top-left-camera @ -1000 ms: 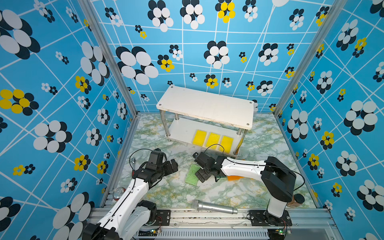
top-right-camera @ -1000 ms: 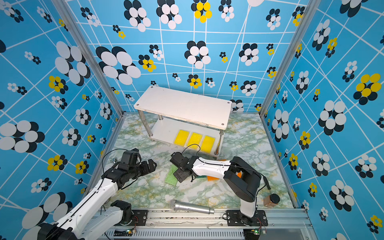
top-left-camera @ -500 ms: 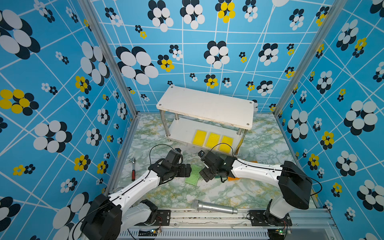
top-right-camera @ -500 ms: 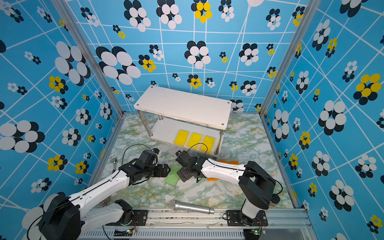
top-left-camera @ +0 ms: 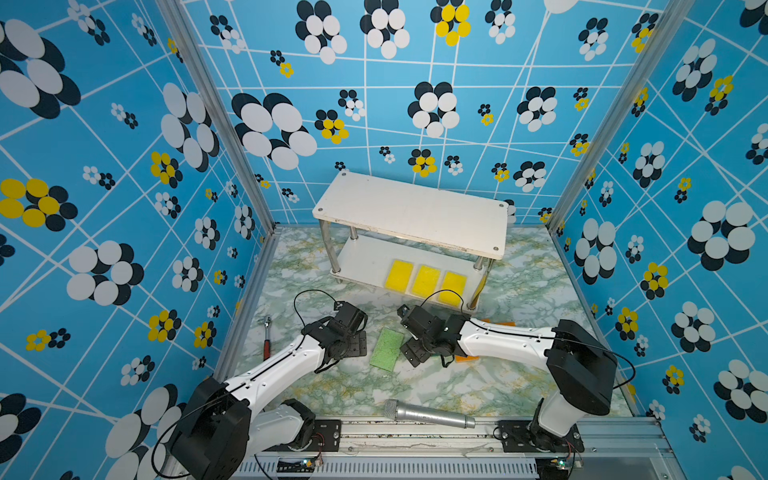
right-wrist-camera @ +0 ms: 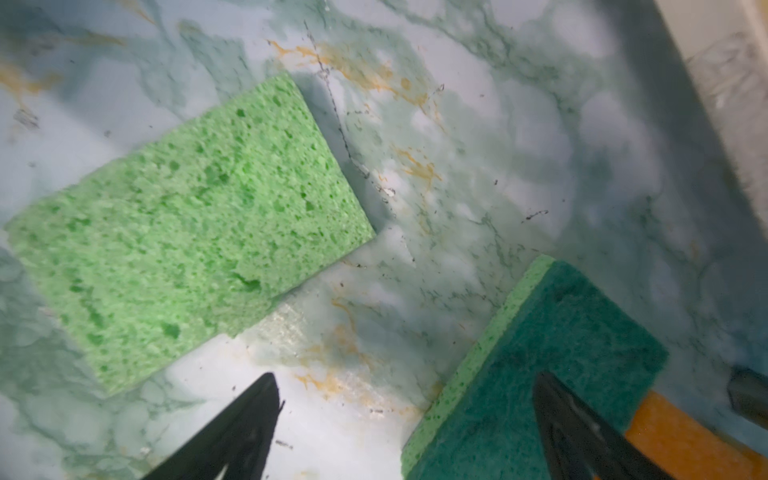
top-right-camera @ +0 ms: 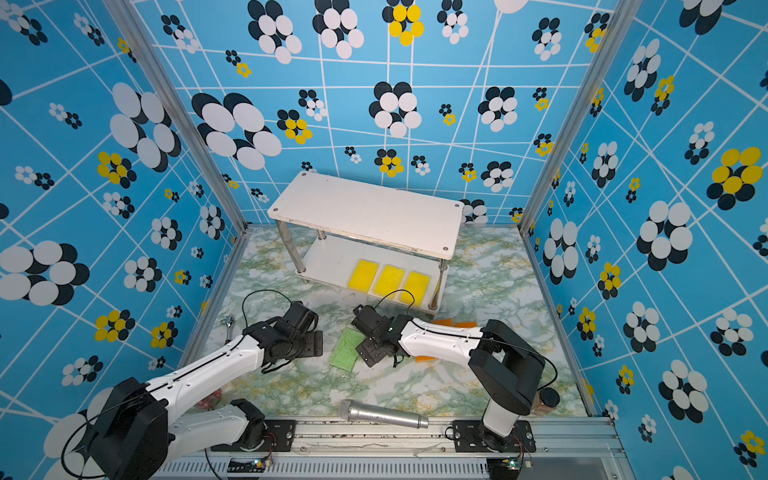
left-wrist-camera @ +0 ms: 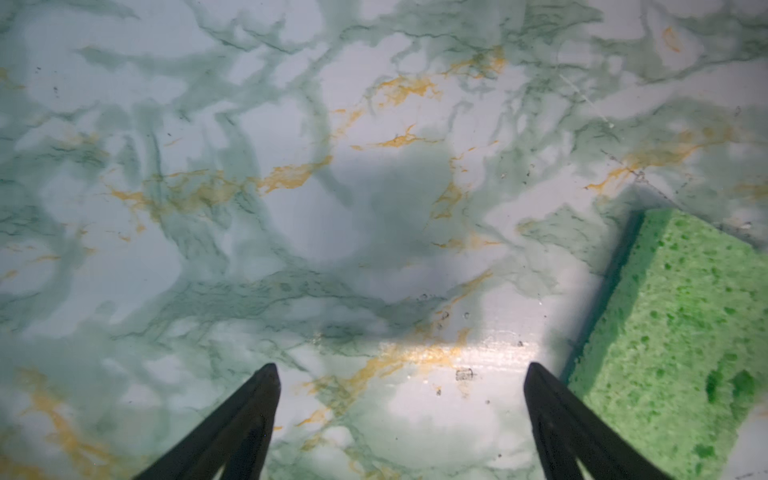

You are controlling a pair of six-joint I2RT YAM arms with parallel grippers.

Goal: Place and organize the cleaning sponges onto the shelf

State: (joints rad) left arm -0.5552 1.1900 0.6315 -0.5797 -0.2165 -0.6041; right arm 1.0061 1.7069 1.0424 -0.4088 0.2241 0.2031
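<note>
The shelf (top-left-camera: 411, 214) stands at the back, with three yellow sponges (top-left-camera: 427, 280) in a row on its lower board. A sponge showing its light green face (top-left-camera: 387, 349) (top-right-camera: 346, 349) lies flat on the table between the two arms. My left gripper (top-left-camera: 355, 347) (left-wrist-camera: 401, 370) is open over bare table, and that sponge (left-wrist-camera: 673, 353) lies just outside one finger. My right gripper (top-left-camera: 419, 353) (right-wrist-camera: 405, 380) is open too; one finger hangs over a dark-green-topped sponge (right-wrist-camera: 540, 374), the other over bare table. Orange sponges (top-left-camera: 505, 323) (right-wrist-camera: 685, 440) lie under the right arm.
A silver microphone (top-left-camera: 428, 414) lies near the front rail. A small red-handled tool (top-left-camera: 267, 345) rests by the left wall. A brown jar (top-right-camera: 547, 401) stands behind the right arm's base. Patterned walls close in three sides.
My left gripper has come down a little and now sits beside the light green sponge. The right gripper has barely shifted and stays open.
</note>
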